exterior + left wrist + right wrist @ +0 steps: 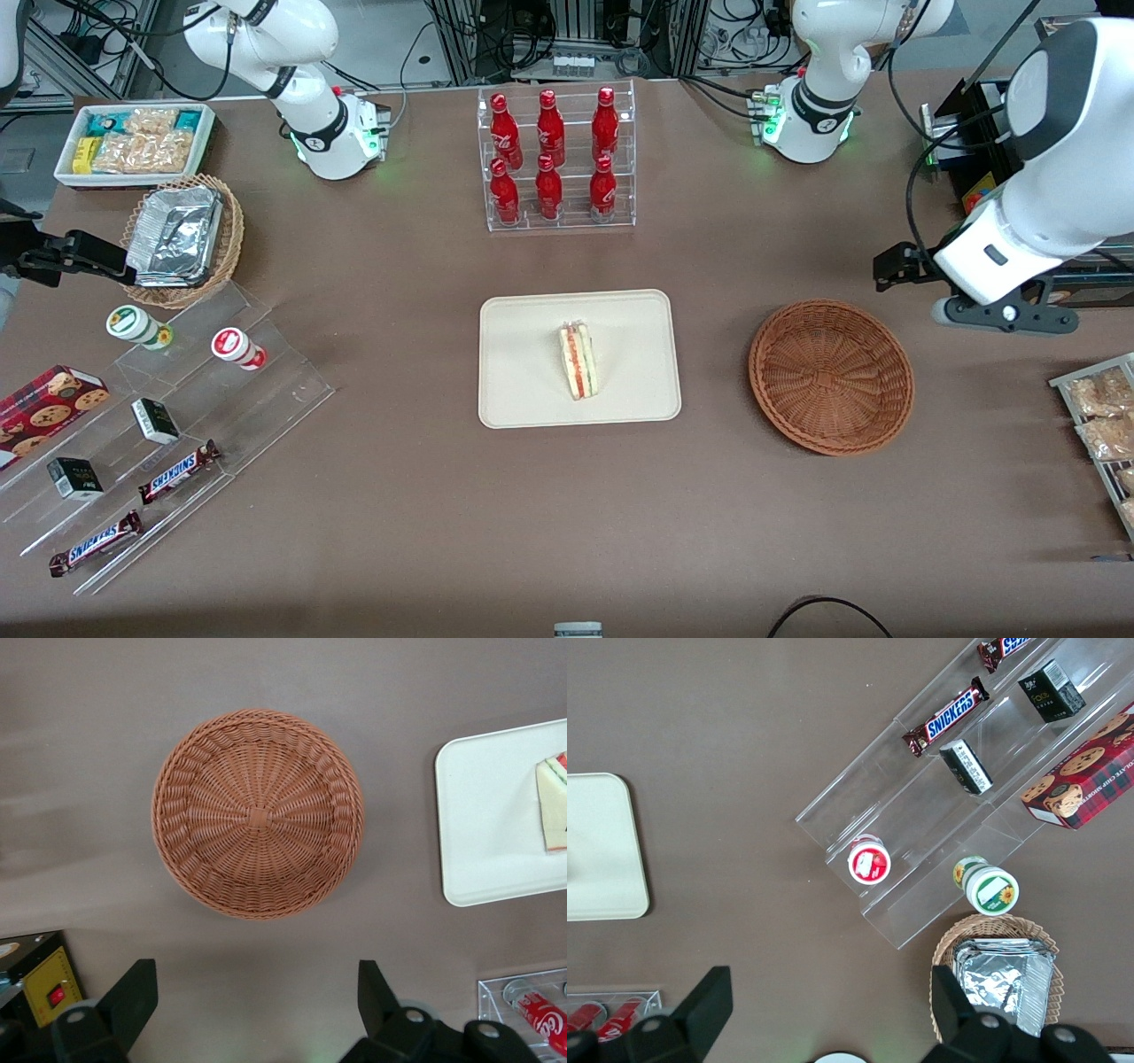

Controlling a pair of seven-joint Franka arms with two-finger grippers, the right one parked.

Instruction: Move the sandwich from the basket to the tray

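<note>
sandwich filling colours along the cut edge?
Red-pink and green between pale bread on the sandwich; front view shows it best.

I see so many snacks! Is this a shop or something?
Probably a robot lab with a pretend snack shop: cables by the arms, soda bottles and candy bars on racks. The open gripper hangs above the basket.

6 red bottles (pixel 554 159) in clear rack (pixel 560 217); foil trays (pixel 175 235) in tan basket (pixel 229 257); 2 Snickers bars (pixel 180 470) on acrylic steps (pixel 266 372).
</note>
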